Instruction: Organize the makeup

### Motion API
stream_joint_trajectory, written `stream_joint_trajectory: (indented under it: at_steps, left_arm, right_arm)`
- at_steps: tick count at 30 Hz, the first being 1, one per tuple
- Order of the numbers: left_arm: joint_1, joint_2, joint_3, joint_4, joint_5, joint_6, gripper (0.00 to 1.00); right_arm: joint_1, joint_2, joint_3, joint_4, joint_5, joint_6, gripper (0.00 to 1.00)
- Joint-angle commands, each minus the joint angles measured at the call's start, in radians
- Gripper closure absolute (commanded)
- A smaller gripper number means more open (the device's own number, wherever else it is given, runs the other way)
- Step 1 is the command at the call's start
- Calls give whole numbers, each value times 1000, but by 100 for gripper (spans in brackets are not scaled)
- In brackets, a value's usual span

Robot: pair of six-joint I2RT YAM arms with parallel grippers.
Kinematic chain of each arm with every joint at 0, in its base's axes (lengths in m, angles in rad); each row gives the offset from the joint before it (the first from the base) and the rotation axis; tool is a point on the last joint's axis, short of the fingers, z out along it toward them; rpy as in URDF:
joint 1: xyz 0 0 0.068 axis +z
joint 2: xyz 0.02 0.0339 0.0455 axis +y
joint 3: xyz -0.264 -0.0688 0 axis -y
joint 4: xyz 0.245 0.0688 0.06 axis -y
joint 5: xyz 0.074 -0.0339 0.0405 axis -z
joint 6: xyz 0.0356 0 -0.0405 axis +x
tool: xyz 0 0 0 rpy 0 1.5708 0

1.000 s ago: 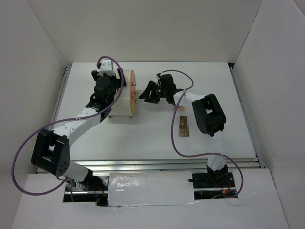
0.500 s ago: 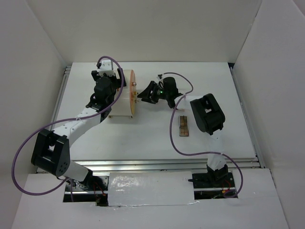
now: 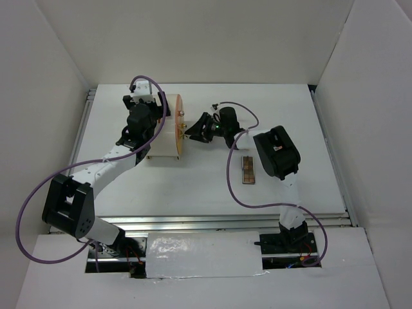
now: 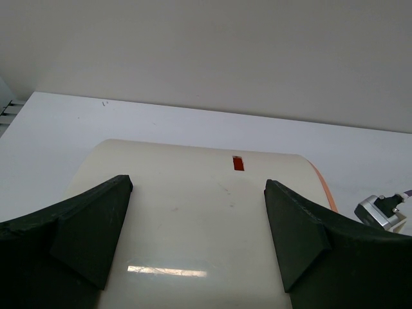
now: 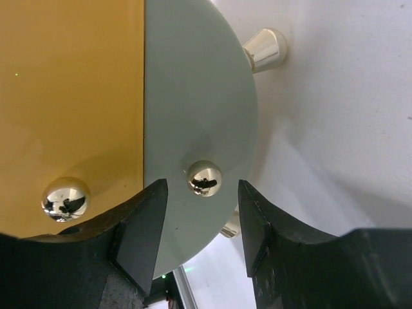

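Observation:
A brown eyeshadow palette [image 3: 248, 169] lies on the table right of centre; no other makeup shows. The cream cylindrical box [image 3: 168, 138] lies on its side, its orange front [image 3: 179, 122] facing right. My left gripper [image 3: 154, 125] is open, its fingers [image 4: 96, 225] spread over the box's cream wall [image 4: 193, 212]. My right gripper [image 3: 192, 131] is open at the box front. In the right wrist view its jaws [image 5: 203, 193] stand either side of a silver knob [image 5: 205, 177] on the pale drawer face [image 5: 193, 103], not touching it.
A second silver knob [image 5: 64, 198] sits on the orange part [image 5: 71, 84] of the front. Gold feet [image 5: 265, 48] stick out at the box's rim. White walls enclose the table [image 3: 206, 187] on three sides.
My right gripper has moved left, from a little off the box front to around the knob. The left arm and the box have not moved.

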Motion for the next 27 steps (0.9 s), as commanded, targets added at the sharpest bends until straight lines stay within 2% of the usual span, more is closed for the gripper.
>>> stream_joint_trajectory:
  at_steps: [1,8,13,16,18,27]
  left_arm:
    - [1,19,-13,-77,-13,-44,1]
    - [1,19,-18,-75,-12,-47,1]
    - [2,16,-22,-71,-13,-49,1]
    - [1,17,-22,-69,-19,-50,1]
    - [1,16,-27,-68,-30,-53,1]
    - [1,19,-33,-61,-45,-55,1]
  right_arm:
    - [16,35,27,65,-21,23,45]
    - [24,59,18,116,-32,66,50]
    - [25,73,19,156,-38,89,60]
    - [25,78,24,164,-43,95,71]
    - [22,79,22,182,-46,101,73]
    - [-15,38,-36,202,-64,95,76]
